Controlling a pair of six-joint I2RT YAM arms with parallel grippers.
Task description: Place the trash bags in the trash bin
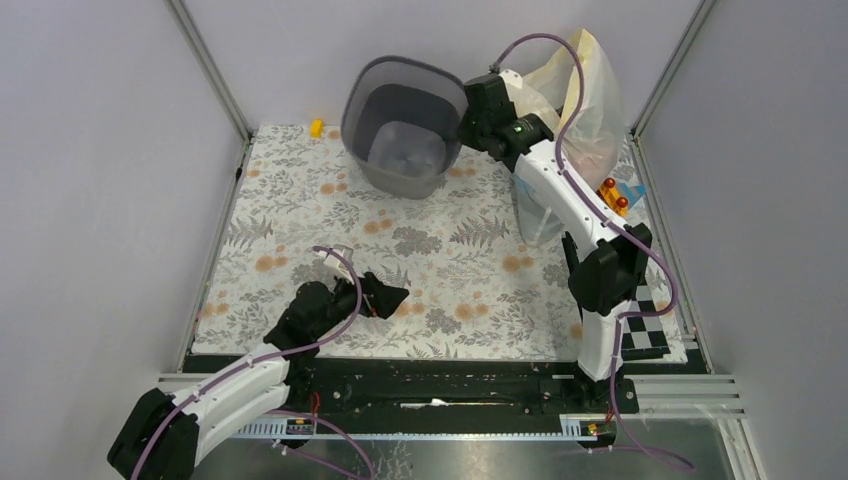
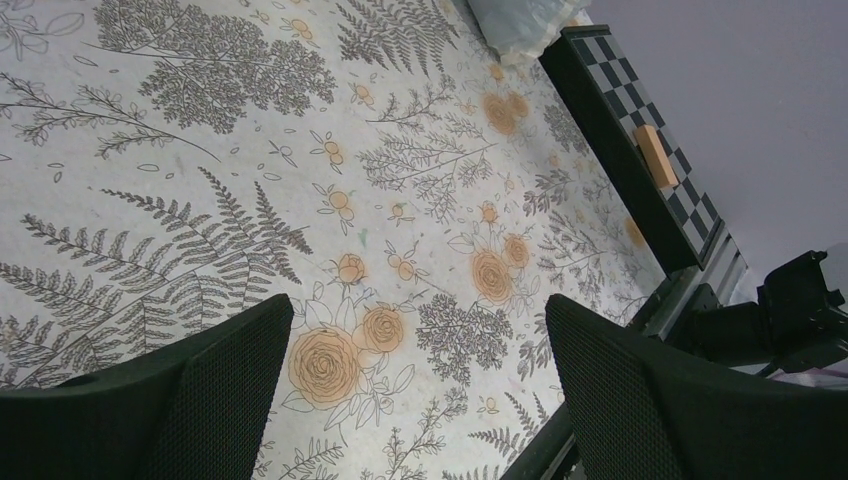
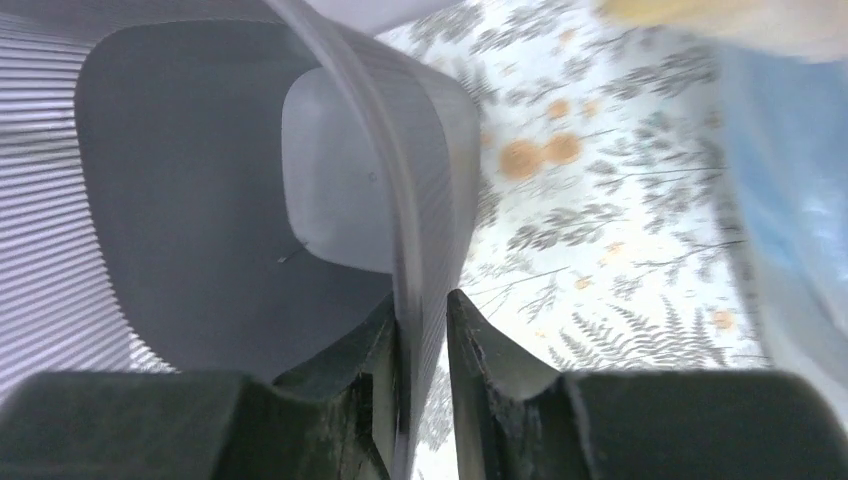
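Note:
The trash bin (image 1: 362, 125), dark grey mesh with a solid rim, stands tilted at the back of the floral mat, its mouth facing up and towards me. My right gripper (image 1: 466, 116) is at the bin's right rim. In the right wrist view its fingers (image 3: 422, 300) straddle the bin wall (image 3: 425, 170), one inside and one outside, pressed close on it. A pale patch (image 1: 405, 148) shows at the bin's bottom; I cannot tell if it is one of the trash bags. My left gripper (image 1: 386, 297) hovers low over the near mat, open and empty (image 2: 415, 310).
A big clear bag with a cream-yellow band (image 1: 590, 85) stands behind the right arm, and pale bluish film (image 1: 535, 215) lies under it. Small red and orange items (image 1: 612, 195) and a checkered board (image 1: 650, 330) sit at the right edge. A yellow bit (image 1: 317, 127) lies at the back left.

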